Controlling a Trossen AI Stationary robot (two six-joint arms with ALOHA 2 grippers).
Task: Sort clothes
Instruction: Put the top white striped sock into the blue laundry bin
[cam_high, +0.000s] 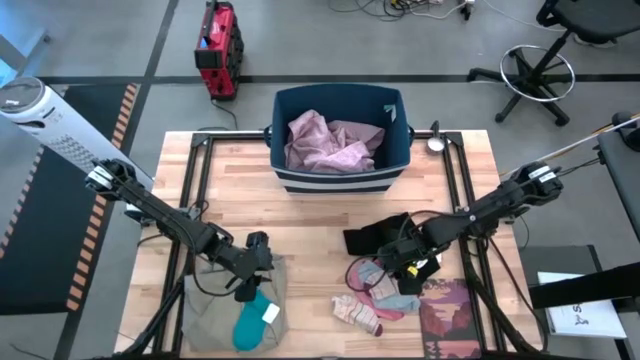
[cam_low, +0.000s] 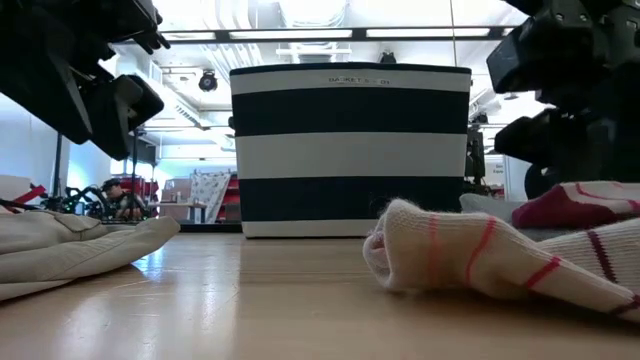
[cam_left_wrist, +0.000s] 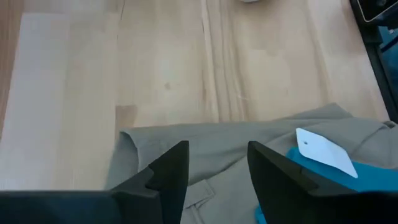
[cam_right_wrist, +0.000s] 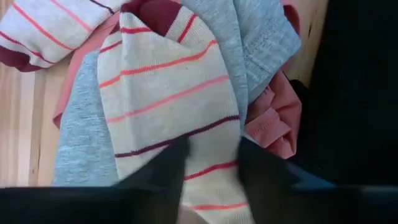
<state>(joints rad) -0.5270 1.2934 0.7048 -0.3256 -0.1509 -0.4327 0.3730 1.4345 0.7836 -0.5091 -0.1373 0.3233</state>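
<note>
The left gripper (cam_high: 247, 290) is held with fingers spread just above the khaki trousers (cam_high: 215, 310), on which a teal piece (cam_high: 255, 322) lies at the table's (cam_high: 320, 225) front left. The right gripper (cam_high: 408, 268) is lowered onto the striped sock (cam_right_wrist: 171, 106) atop the small heap (cam_high: 380, 290); whether it pinches cannot be told. The pink garment (cam_high: 325, 142) lies in the bin (cam_high: 340, 178).

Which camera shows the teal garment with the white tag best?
The high view: the whole teal garment lies on the khaki trousers, below the left end effector. The left wrist view catches only its edge and white tag. The low and right wrist views miss it.
</note>
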